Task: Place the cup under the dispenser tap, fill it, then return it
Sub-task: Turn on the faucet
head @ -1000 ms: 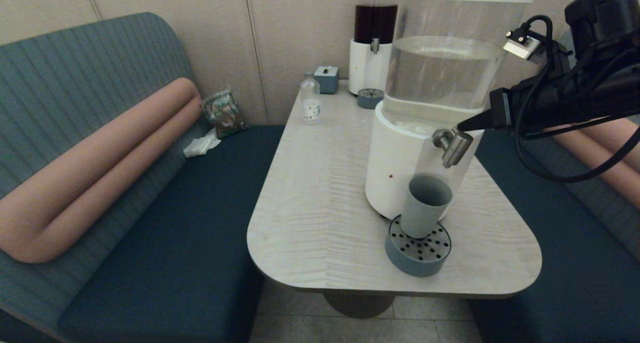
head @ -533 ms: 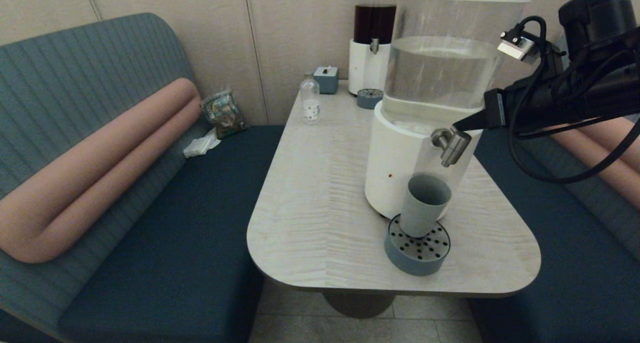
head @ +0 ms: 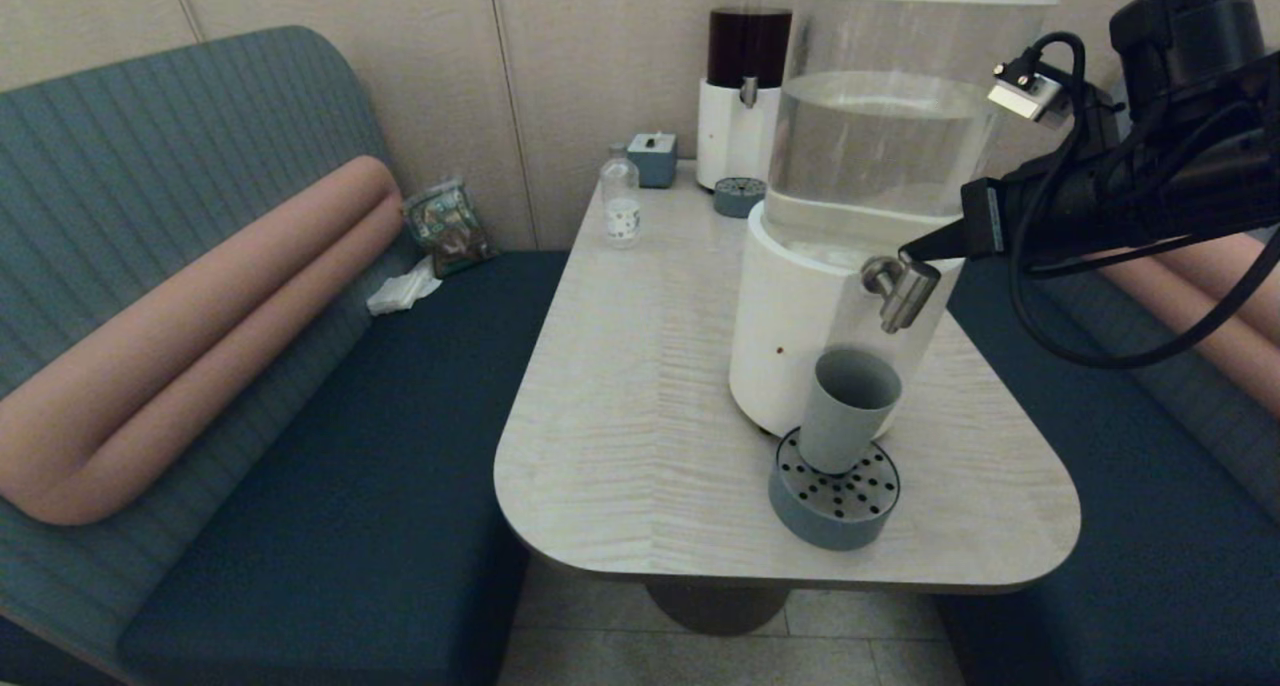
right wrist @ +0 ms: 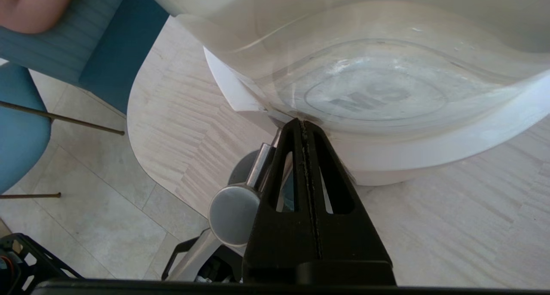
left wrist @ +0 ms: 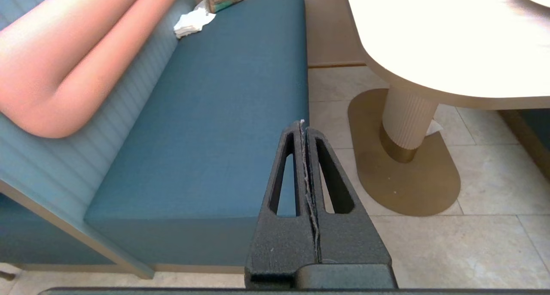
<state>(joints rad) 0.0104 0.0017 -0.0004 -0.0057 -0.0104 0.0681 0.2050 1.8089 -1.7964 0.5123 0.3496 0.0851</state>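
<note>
Right hand [head: 915, 249]: fingers pressed together, holding nothing; its tip sits at the top of the dispenser tap [head: 903, 288], though actual contact cannot be made out.
Left hand [left wrist: 304, 127]: fingers pressed flat together, empty, low beside the bench seat [left wrist: 223, 106], well apart from the surface [head: 640, 386].
Tap look: short brushed-steel spigot, round end cap, nozzle pointing down.
Cup [head: 847, 409]: plain grey-blue tapered tumbler, no handle, upright on the perforated drip tray [head: 835, 496], directly below the nozzle.
Hidden: the cup's contents cannot be read; the large dispenser [head: 860, 196] is cut off at the top.
Count: one cup, two dispensers, two drip trays, one small bottle [head: 620, 202].
</note>
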